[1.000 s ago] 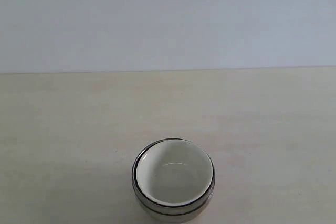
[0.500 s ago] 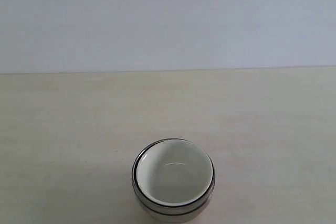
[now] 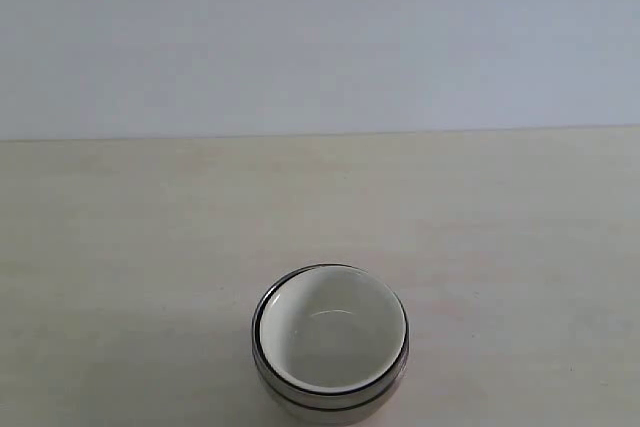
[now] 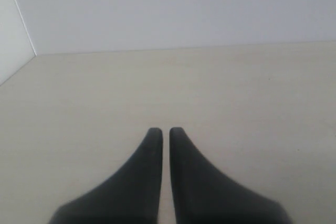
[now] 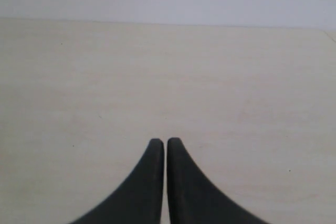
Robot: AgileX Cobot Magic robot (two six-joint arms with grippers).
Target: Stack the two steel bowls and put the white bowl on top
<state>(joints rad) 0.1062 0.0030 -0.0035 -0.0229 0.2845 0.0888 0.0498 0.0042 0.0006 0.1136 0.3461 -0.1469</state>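
White bowl (image 3: 330,332) is seen nested atop steel bowls (image 3: 330,404); task is judged complete. Left gripper (image 4: 164,130) and right gripper (image 5: 165,141) are held empty, jaws together, presumably with nothing left to grasp.

A pale wood-grain tabletop (image 3: 120,247) was shown across the lower half of the exterior frame. The upper part was filled by a plain blue-grey wall (image 3: 320,37). A side wall (image 4: 8,40) was shown adjoining it. Even, soft lighting was observed.
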